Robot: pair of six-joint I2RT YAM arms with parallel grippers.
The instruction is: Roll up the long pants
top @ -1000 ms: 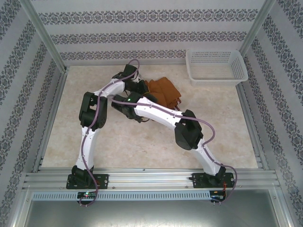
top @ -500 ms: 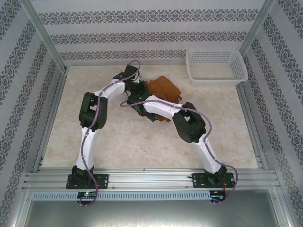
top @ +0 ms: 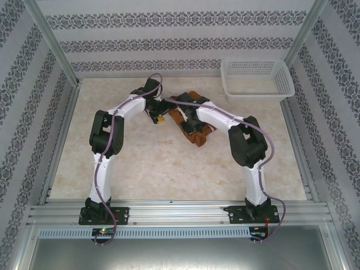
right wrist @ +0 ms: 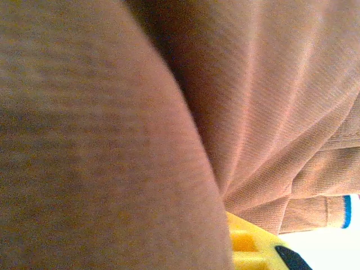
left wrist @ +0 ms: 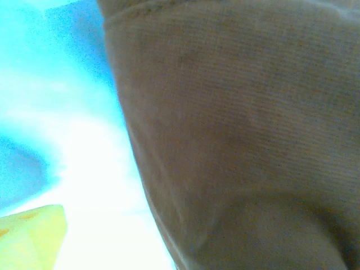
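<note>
Claws: left claw, right claw at long pants; left wide open, right unclear
Change: right arm swung toward 3 o'clock; roll tightening

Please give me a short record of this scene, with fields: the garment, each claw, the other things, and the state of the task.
garment: long pants, rust-brown, bunched in a heap at the far middle of the table
left claw: at the left edge of the heap; wide open
right claw: down on the heap, its arm lying across it; grip cannot be told
wrist views: ribbed brown cloth very near both lenses
basket: white, far right corner, apart from the pants
task state: no neat roll yet
</note>
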